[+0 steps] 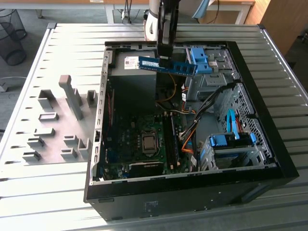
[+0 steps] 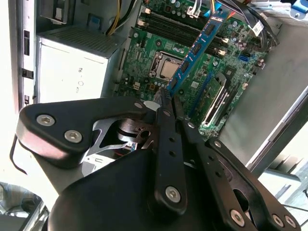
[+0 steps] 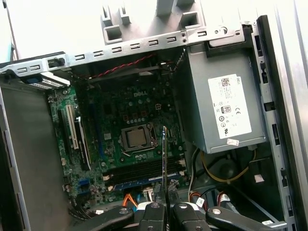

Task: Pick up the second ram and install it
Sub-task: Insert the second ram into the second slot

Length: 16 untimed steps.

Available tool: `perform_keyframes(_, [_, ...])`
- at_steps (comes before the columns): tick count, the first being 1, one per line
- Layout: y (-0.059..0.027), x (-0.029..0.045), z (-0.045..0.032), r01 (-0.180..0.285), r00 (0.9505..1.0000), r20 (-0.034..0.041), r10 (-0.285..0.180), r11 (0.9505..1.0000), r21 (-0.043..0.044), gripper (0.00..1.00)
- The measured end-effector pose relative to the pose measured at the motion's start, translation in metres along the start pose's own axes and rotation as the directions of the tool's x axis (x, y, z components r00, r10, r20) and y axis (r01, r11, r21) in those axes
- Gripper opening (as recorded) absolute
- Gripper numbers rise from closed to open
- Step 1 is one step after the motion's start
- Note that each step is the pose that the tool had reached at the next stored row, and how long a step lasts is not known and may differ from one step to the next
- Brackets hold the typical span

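Note:
The second ram (image 1: pixel 168 65) is a long blue stick with a white label at one end. It hangs level above the rear of the open computer case (image 1: pixel 192 192), and my gripper (image 1: pixel 165 58) is shut on its middle from above. In the second wrist view the ram (image 2: pixel 195 50) runs out from the gripper (image 2: pixel 168 97) over the green motherboard (image 2: pixel 231 72). It appears edge-on in the first wrist view, where the ram (image 3: pixel 164 154) rises from the gripper (image 3: pixel 164 204) beside the processor socket (image 3: pixel 137 137). The memory slots (image 1: pixel 171 137) lie well below it.
A grey power supply (image 3: pixel 226 108) fills one corner of the case. Orange and black cables (image 1: pixel 190 127) run beside the slots. Blue drive brackets (image 1: pixel 231 140) stand at the exterior view's right. A grey parts fixture (image 1: pixel 72 98) sits on the slatted table on the exterior view's left.

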<state>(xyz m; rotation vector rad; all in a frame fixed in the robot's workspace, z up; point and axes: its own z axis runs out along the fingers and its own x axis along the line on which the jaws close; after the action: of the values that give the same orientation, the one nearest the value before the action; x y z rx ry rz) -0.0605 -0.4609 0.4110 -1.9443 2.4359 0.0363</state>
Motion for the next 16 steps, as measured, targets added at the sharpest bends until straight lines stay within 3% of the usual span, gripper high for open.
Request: perform_keyframes(16, [0.0,0.0,0.0005,-0.103,0.9947,0.0004,0.103,0.9947,0.0035,0.13])
